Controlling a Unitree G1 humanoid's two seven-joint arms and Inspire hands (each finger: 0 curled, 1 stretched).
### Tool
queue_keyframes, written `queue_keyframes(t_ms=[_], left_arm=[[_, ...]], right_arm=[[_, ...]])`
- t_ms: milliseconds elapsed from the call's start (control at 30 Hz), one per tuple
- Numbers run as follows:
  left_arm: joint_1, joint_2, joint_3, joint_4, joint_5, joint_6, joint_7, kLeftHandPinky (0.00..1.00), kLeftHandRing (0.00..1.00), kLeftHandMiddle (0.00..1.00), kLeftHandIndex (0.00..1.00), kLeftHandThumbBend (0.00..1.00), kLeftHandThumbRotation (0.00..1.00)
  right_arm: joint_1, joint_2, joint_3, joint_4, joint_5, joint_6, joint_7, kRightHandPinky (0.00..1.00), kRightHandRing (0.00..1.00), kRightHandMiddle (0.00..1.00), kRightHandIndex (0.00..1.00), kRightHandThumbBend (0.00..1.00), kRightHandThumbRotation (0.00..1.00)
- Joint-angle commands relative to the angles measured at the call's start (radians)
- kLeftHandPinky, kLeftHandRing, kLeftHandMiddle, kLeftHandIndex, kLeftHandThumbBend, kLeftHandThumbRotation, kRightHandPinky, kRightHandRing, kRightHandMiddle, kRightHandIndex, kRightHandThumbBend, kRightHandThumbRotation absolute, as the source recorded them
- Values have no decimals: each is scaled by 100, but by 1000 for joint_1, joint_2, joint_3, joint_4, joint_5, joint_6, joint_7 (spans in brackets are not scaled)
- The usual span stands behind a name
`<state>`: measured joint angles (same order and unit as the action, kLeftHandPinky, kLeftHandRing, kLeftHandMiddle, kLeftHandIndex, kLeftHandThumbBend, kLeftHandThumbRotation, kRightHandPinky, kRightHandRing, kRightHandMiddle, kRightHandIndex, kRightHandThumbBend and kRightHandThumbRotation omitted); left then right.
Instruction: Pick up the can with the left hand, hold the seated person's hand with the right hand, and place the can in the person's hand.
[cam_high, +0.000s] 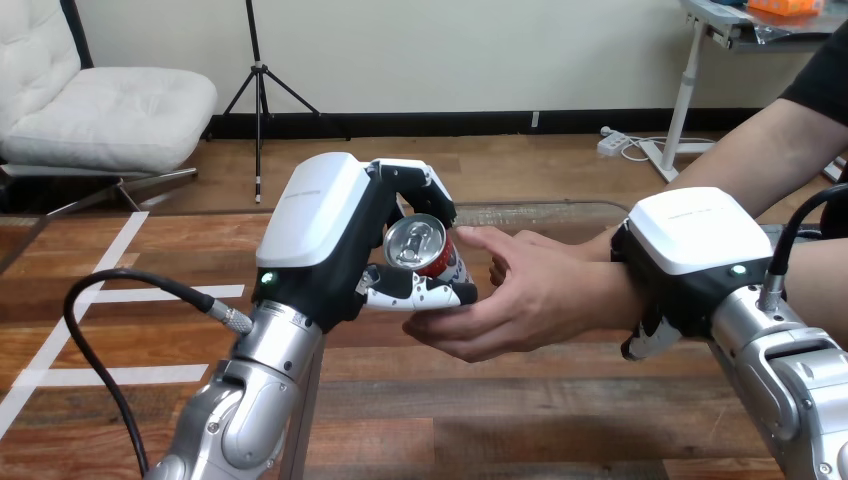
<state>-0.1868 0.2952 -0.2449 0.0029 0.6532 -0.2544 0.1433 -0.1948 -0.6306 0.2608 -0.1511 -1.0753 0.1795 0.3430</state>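
- The left hand (325, 235) is up in front of the robot. Its fingers are wrapped over the can (418, 247) from above and its thumb presses in from below, so the pick-up looks done.
- The can is clear of the table, still inside that grip. It is tipped so that its silver top faces the robot, and its red side shows just behind.
- The person's hand (525, 300) is right up against the can. It is cupped and open, with one finger lying along the can's far side and the lower fingers reaching under the robot's thumb. I'd say the can is touching this hand but has not been let go into it.
- The right hand (685, 255) sits over the person's wrist, and a fingertip pokes out beneath it. It seems to be curled round the wrist, so the steadying hold looks to be in place.
- What I judge is left is for the left fingers to open, so that the can settles in the person's palm, and for the arm to draw away.
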Motion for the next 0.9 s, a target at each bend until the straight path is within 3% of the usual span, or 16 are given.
queue_keyframes(t_ms=[0,400,867], left_arm=[[-73,-9,1,-5,-2,-31,15,25,30,38,43,67,0],[-73,-10,-6,-8,-1,-22,5,25,30,38,43,66,0],[-78,-15,-15,-7,1,-27,1,25,31,38,43,66,0]], right_arm=[[-106,26,7,-26,-15,-16,-23,22,30,39,49,83,0],[-121,43,18,-35,-24,-14,-14,24,31,39,47,89,0],[-133,58,25,-39,-33,-16,9,21,27,36,45,90,0]])
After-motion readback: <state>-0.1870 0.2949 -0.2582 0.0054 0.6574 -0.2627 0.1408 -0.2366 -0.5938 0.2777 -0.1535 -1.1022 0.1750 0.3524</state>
